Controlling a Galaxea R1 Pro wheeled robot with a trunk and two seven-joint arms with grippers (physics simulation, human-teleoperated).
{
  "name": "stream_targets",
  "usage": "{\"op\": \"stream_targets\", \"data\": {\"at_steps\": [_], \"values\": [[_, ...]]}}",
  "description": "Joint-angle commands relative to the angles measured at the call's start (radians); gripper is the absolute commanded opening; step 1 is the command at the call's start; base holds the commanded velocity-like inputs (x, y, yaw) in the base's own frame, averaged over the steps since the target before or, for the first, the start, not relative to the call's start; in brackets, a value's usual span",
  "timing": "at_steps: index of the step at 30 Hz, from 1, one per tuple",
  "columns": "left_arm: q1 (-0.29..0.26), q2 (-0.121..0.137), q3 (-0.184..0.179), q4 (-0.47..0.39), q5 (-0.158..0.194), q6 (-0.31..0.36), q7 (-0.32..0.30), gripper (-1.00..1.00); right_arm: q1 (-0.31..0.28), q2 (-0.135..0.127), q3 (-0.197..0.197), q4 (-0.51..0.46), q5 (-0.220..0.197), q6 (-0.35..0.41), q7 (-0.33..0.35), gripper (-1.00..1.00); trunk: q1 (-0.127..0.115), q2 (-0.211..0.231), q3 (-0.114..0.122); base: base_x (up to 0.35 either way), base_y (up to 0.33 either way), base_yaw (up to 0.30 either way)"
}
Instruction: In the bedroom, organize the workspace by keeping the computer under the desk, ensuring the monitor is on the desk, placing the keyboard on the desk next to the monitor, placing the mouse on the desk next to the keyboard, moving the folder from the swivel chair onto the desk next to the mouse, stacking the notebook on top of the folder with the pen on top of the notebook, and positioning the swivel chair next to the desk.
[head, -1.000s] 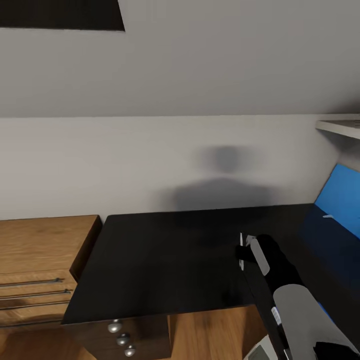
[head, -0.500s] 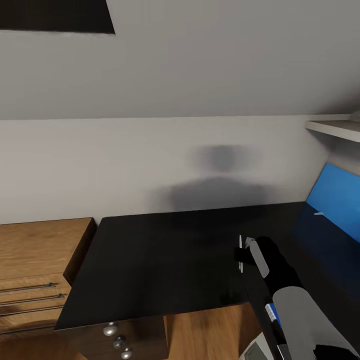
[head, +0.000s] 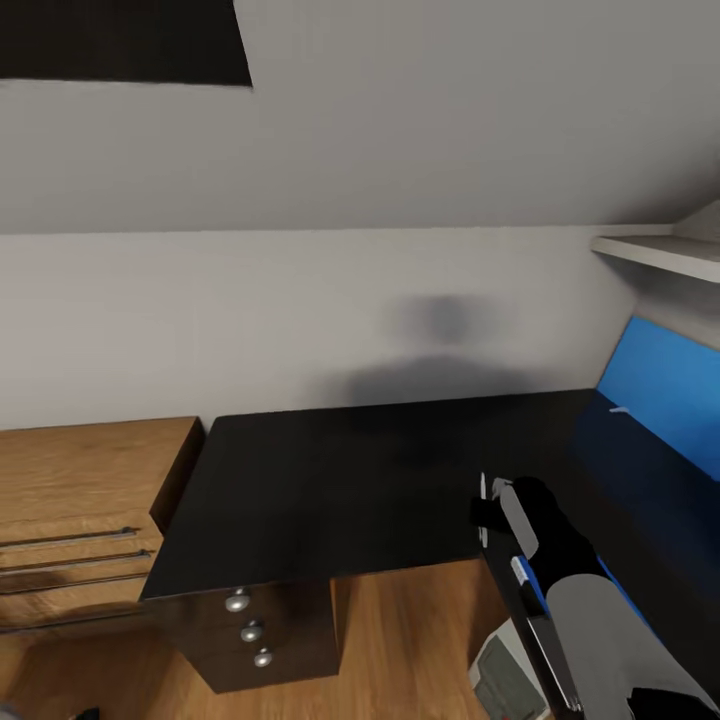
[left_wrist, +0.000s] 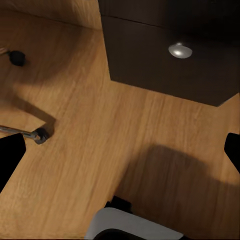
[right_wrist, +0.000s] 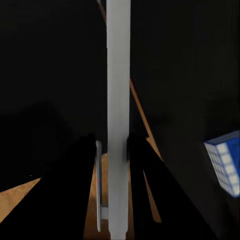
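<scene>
The right gripper (head: 485, 512) is held out over the front edge of the tabletop (head: 330, 490), its jaws pressed onto a slim pale grey pen. Its clip can be seen from these angles. It is gripped across its barrel near the clip and held clear of the glossy black surface, which is judged to suit carrying it in over the edge before it is laid down. A small blue piece with a pale grid (right_wrist: 225, 160) is seen beside the arm; what it is cannot be told. The left gripper (left_wrist: 120, 155) is kept low beside the robot, jaws spread wide with nothing between them, over the wooden floor (left_wrist: 75, 100) in front of the drawer unit (left_wrist: 165, 70) with its silver knob (left_wrist: 180, 50). A chrome leg and black castor (left_wrist: 40, 135), judged to be of the swivel chair, lie near on the floor. A pale grey case, taken to be the computer (head: 505, 685), stands on the floor by the right arm, at the tabletop's open side. A light-wood chest (head: 80, 490) stands against the tabletop's left end, and a blue wall panel (head: 665, 390) is at its right.
</scene>
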Motion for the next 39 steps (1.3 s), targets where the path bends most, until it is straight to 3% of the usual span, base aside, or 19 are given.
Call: {"op": "stream_targets", "data": {"at_steps": [1,14,18,27,39], "values": [[0.0,0.0,0.0,0.0,-0.004,-0.002,0.005,1.0,-0.001,-0.001,-0.001,-0.001,-0.012,0.003,-0.007,-1.0,0.0,-0.001,-0.001,-0.308,0.0,0.0],[0.0,0.0,-0.002,0.0,-0.006,-0.002,0.004,1.0,-0.001,-0.007,-0.002,-0.001,-0.013,0.012,-0.008,-1.0,0.0,-0.001,0.003,-0.109,0.0,-0.123],[0.0,0.001,-0.003,0.0,-0.006,-0.002,0.004,1.0,0.0,-0.025,-0.001,0.0,-0.013,0.017,-0.009,-1.0,0.0,-0.001,0.006,-0.003,0.0,-0.191],[0.0,0.0,-0.003,0.0,-0.007,-0.001,0.002,1.0,0.001,-0.038,-0.001,0.011,-0.01,0.011,-0.013,-1.0,0.0,-0.001,0.01,-0.15,-0.016,-0.071],[0.0,0.0,-0.003,0.0,-0.006,-0.002,0.002,1.0,0.001,-0.047,-0.001,0.028,0.024,-0.035,-0.014,-1.0,0.0,-0.001,0.01,-0.181,-0.13,-0.001]]}}
